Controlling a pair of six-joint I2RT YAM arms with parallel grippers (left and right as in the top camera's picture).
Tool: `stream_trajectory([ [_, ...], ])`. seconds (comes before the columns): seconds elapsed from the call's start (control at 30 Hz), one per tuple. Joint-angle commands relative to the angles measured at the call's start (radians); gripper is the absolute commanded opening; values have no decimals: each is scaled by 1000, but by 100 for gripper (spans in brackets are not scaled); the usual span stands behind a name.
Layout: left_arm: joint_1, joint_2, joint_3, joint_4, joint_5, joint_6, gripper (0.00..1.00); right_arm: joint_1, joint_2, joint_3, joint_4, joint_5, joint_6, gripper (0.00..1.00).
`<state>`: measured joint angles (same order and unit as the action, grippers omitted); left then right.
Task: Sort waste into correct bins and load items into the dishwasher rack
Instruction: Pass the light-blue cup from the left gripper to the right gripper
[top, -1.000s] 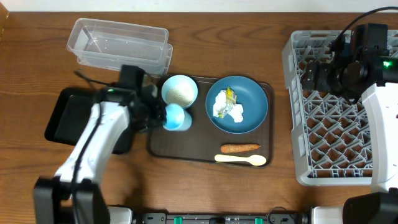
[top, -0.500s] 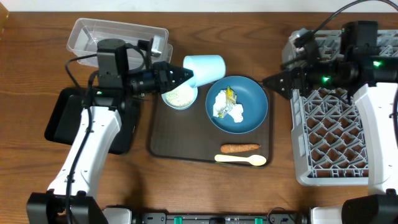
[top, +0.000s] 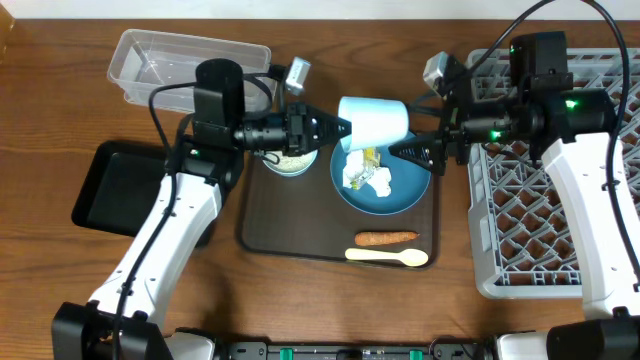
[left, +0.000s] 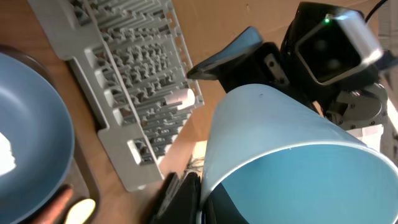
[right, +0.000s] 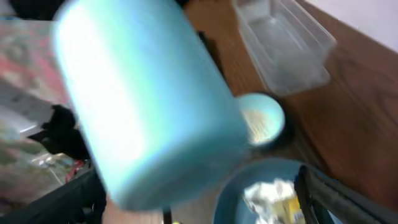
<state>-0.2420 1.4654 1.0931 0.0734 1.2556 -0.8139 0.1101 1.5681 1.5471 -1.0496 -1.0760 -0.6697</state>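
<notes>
My left gripper (top: 338, 127) is shut on the rim of a light blue cup (top: 374, 121) and holds it on its side in the air above the blue plate (top: 408, 180). In the left wrist view the gripper (left: 200, 198) pinches the wall of the cup (left: 280, 149). My right gripper (top: 418, 150) is open, its fingertips just right of the cup's base and not touching it. In the right wrist view the cup (right: 143, 106) fills the space ahead of the open fingers (right: 199, 208). The grey dishwasher rack (top: 560, 190) stands at the right.
The plate holds crumpled paper and a yellow wrapper (top: 365, 168). A bowl of white food (top: 290, 158), a carrot (top: 386, 238) and a pale spoon (top: 388, 257) lie on the brown tray (top: 285, 225). A clear bin (top: 180, 65) and a black bin (top: 110, 185) stand at the left.
My left gripper lifted the cup off the tray and carried it right, over the plate. My right arm swung left from the rack toward the cup.
</notes>
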Motion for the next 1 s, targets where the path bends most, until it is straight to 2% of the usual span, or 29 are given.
stream_trajectory([
  [0.0, -7, 3, 13, 8, 25, -43, 6, 9, -1, -7, -10, -183, -150, 95],
  [0.17, -8, 3, 13, 23, 37, -87, 6, 10, -1, -7, -11, -251, -192, 96],
  [0.27, -8, 3, 13, 43, 39, -113, 6, 9, -1, -7, -13, -277, -196, 93],
  [0.33, -9, 3, 13, 54, 39, -140, 6, 9, -1, -7, -13, -298, -204, 84],
  [0.37, -11, 3, 13, 62, 39, -148, 6, 9, -1, -7, -12, -306, -212, 74],
  [0.4, -13, 3, 13, 71, 39, -162, 6, 9, -1, -7, -11, -307, -215, 69],
  [0.7, -43, 3, 13, 134, 35, -252, 6, 9, -1, -7, -6, -317, -215, 72],
  [0.97, -50, 4, 13, 154, 35, -262, 6, 9, -1, -7, 14, -320, -214, 69],
])
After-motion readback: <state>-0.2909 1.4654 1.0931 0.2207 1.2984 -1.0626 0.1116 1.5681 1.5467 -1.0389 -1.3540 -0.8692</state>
